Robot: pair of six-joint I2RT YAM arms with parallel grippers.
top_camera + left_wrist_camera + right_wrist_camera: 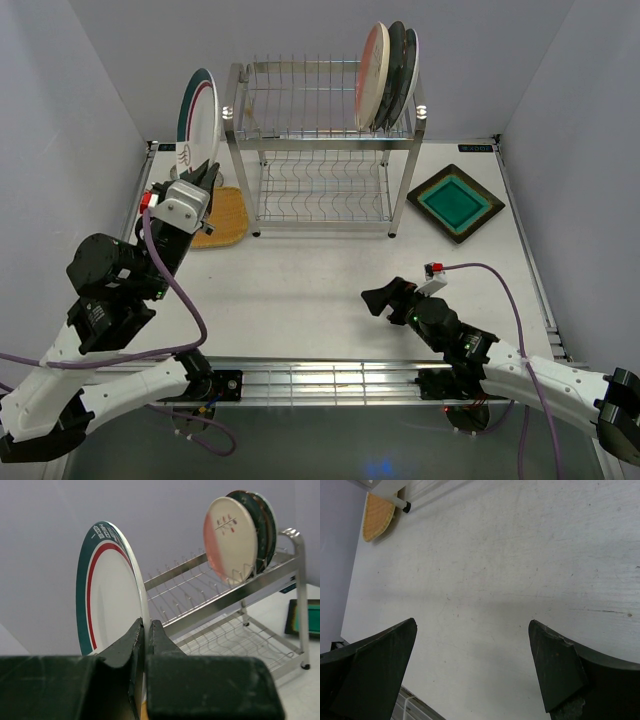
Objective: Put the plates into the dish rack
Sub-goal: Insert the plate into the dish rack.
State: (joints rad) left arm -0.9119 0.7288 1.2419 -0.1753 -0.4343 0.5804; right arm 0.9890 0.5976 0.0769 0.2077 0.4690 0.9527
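Note:
My left gripper (207, 172) is shut on the rim of the green-rimmed white plate (197, 118) and holds it upright in the air, left of the dish rack (325, 150). In the left wrist view the plate (112, 595) stands on edge between my fingers (146, 626). Four plates stand in the rack's top tier at the right: a pink-cream one (372, 75), two dark ones (400, 72) and a white-edged one. The yellow woven square plate (225, 215) lies under my left wrist. The brown square plate with teal centre (455, 202) lies right of the rack. My right gripper (385, 298) is open and empty over bare table.
The rack's lower tier (322, 190) holds nothing. White walls close in the table on left, right and back. A metal rail (330, 380) runs along the near edge. The yellow plate's corner shows in the right wrist view (377, 517).

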